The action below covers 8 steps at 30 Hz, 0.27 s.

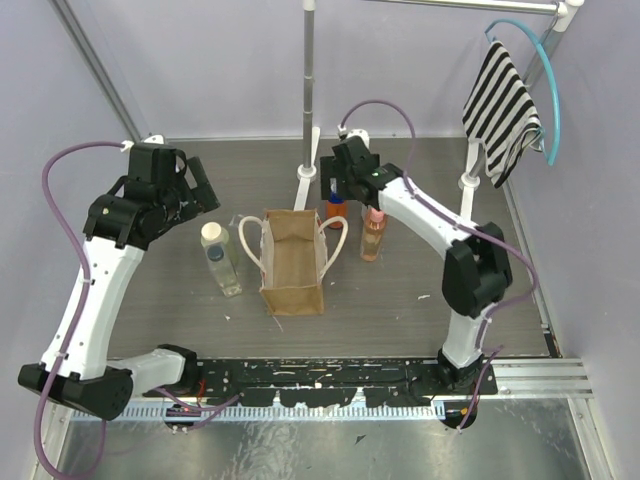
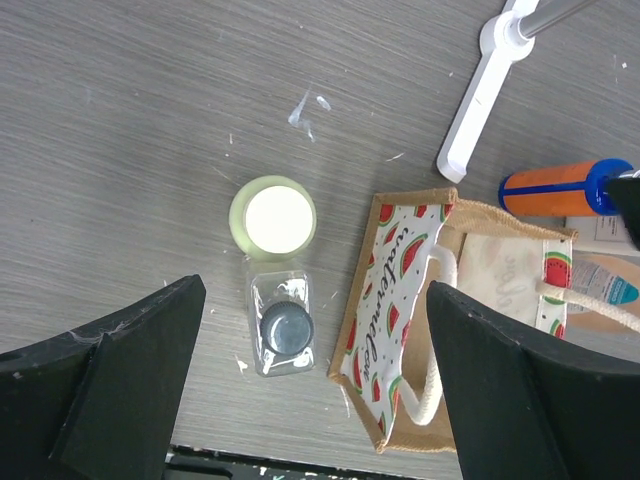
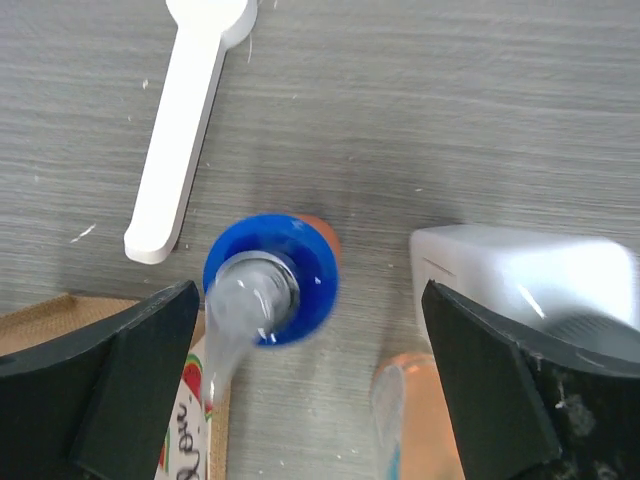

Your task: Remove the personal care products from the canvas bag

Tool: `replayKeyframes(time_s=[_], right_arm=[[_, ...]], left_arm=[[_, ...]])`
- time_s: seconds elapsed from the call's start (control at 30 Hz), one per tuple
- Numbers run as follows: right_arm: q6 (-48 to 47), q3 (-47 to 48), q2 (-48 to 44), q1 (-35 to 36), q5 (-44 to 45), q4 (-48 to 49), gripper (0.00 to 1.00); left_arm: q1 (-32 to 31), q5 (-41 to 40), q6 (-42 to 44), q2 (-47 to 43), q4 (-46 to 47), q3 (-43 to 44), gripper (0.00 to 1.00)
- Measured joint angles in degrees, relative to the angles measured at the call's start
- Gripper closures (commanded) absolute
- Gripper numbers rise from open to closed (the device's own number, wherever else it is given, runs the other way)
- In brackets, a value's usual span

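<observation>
Two tools are in view, both spread wide and gripping nothing. The right tool [image 3: 310, 320] hangs over the orange bottle with the blue cap [image 3: 270, 280]. This bottle stands upright on the grey wood-grain counter [image 3: 450, 120] between the black fingers [image 3: 110, 380]. It is nearer the finger on the bag's side and touches neither. Close beside it stands the translucent pink-orange bottle [image 3: 405, 415]. A blurred white-grey shape [image 3: 520, 275] sits by the other finger; what it is cannot be told.

In the top view, both bottles stand just right of the tan-brown canvas bag [image 1: 292, 275], which stands upright in the middle of the counter with its mouth open.

The left tool [image 2: 315, 300] hovers on the bag's other side. Between its fingers stands the clear bottle with the dark cap [image 2: 285, 325], and just beyond the fingertips is the cream-capped bottle [image 2: 272, 217]. The two bottles are right next to each other, though whether they touch is unclear. Both are outside the bag, just left of its watermelon-printed wall. A white stand foot [image 2: 478, 100] lies on the counter behind the bag.
</observation>
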Motion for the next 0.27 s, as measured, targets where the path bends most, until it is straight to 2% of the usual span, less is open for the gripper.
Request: replayKeyframes(time_s=[0.13, 0.27], right_arm=[[-0.9, -4.0, -10.4, -0.4, 3.7, 0.8, 0.00], [-1.9, -3.0, -22.9, -3.5, 5.2, 0.9, 0.00]], left_arm=[[0.0, -0.4, 0.7, -1.1, 0.0, -1.1, 0.01], [0.0, -1.6, 1.6, -2.6, -0.1, -1.9, 0.01]])
